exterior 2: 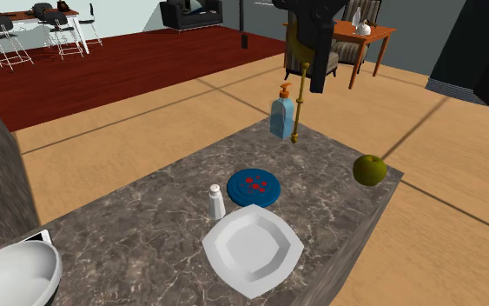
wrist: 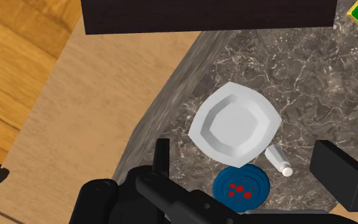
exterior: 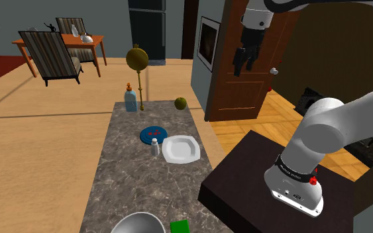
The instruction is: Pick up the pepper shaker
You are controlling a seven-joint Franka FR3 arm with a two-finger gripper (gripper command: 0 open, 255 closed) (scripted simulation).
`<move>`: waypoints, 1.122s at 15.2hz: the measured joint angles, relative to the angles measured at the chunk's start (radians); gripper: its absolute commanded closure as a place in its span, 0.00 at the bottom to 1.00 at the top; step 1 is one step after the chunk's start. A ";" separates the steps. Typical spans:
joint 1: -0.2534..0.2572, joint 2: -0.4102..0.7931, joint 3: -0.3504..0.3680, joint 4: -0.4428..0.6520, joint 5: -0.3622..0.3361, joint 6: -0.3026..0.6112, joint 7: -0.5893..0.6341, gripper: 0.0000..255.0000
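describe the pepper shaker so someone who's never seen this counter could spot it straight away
Start at the dark marbled counter. Near its middle a white plate lies beside a round blue dish with red dots, and the pepper shaker stands upright close by both. It is the only small pale cylinder there, far shorter than the blue pump bottle.

White pepper shaker (exterior 2: 217,202), red-dotted blue disc (exterior 2: 254,186).
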 measured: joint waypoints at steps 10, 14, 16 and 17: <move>0.039 0.205 0.037 -0.068 0.052 0.267 0.055 0.00; 0.061 0.330 0.061 -0.080 0.079 0.405 0.084 0.00; 0.069 0.391 0.068 -0.066 0.089 0.453 0.091 0.00; 0.075 0.423 0.074 -0.069 0.095 0.487 0.098 0.00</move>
